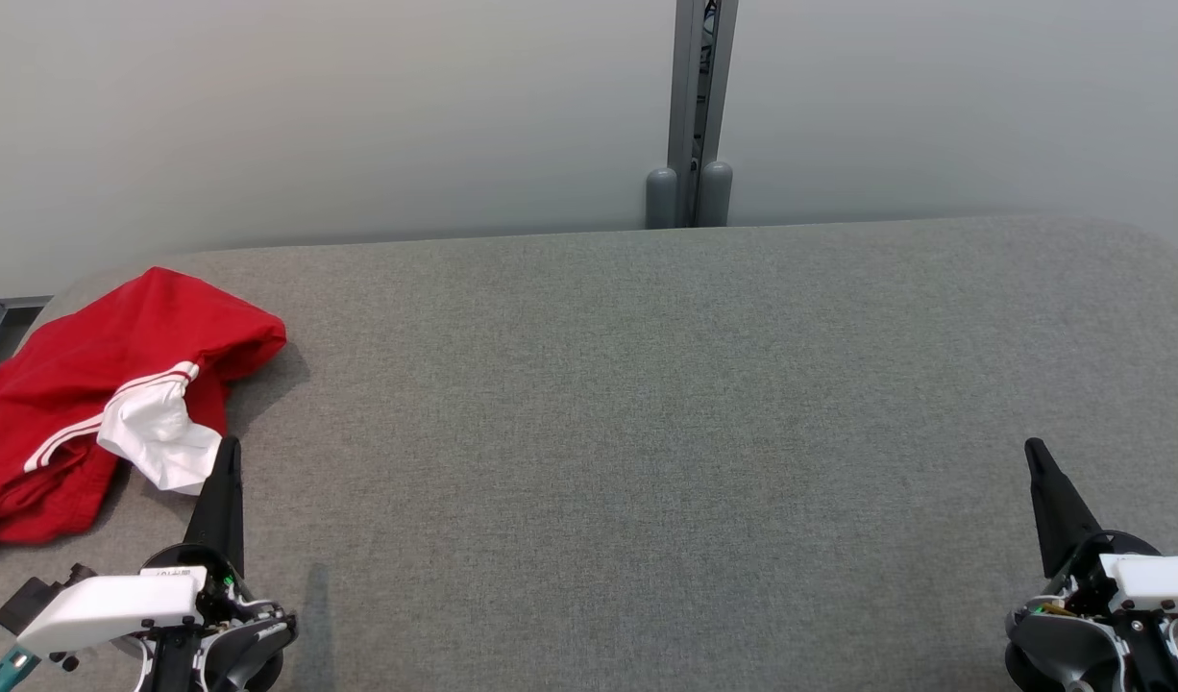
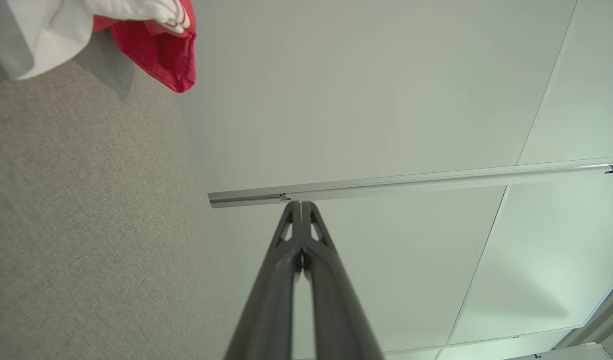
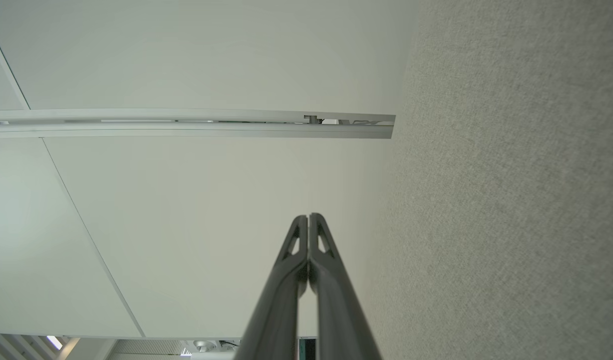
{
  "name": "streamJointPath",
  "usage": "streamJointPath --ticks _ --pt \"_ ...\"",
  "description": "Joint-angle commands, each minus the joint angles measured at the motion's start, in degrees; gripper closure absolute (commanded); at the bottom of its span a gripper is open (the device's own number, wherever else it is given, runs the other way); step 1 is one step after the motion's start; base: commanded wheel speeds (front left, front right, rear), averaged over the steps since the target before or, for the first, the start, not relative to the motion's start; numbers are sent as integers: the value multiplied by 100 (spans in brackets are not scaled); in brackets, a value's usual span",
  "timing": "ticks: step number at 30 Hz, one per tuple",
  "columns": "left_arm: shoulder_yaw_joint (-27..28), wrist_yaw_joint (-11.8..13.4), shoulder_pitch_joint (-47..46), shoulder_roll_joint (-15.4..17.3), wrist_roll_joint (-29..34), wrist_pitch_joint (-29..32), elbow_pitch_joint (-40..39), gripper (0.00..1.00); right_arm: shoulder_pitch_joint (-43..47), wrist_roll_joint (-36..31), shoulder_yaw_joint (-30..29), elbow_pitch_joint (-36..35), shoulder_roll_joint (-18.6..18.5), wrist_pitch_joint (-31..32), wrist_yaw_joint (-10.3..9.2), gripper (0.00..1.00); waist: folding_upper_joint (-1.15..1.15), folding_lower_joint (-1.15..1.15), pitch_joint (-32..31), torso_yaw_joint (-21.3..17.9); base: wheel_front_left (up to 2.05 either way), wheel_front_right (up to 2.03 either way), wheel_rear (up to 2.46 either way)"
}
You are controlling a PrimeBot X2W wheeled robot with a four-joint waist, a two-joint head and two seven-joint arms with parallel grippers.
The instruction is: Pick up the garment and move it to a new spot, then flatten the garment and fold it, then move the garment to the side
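Observation:
A crumpled red garment with white stripes and a white lining patch lies at the far left of the grey padded table. My left gripper stands shut just right of the white patch, close to it, with nothing between its fingers. In the left wrist view the garment shows at the top left, apart from my left gripper, whose fingers are pressed together. My right gripper is shut and empty at the lower right, far from the garment; its wrist view shows the right gripper with both fingers together.
A pale wall runs behind the table with a grey metal post at its middle. The table's back edge is rounded at both corners. The garment lies near the left edge.

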Motion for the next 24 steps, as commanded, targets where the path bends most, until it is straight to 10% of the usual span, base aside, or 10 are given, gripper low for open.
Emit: streamJointPath --ticks 1,20,21,24 --pt "18 -15 -86 31 -8 16 -13 100 -28 -17 -2 14 -24 18 4 100 0 0 0 0 0 0 0" --pt "18 -15 -86 31 -8 16 -13 100 -28 -16 -2 14 -24 18 4 100 0 0 0 0 0 0 0" --pt "0 0 0 0 0 -1 0 0 0 0 1 0 0 -1 0 0 0 0 0 0 0 0 0" --pt "-22 1 134 -45 0 -11 126 0 111 0 9 109 59 -8 -5 0 0 0 0 -1 0 0 0"
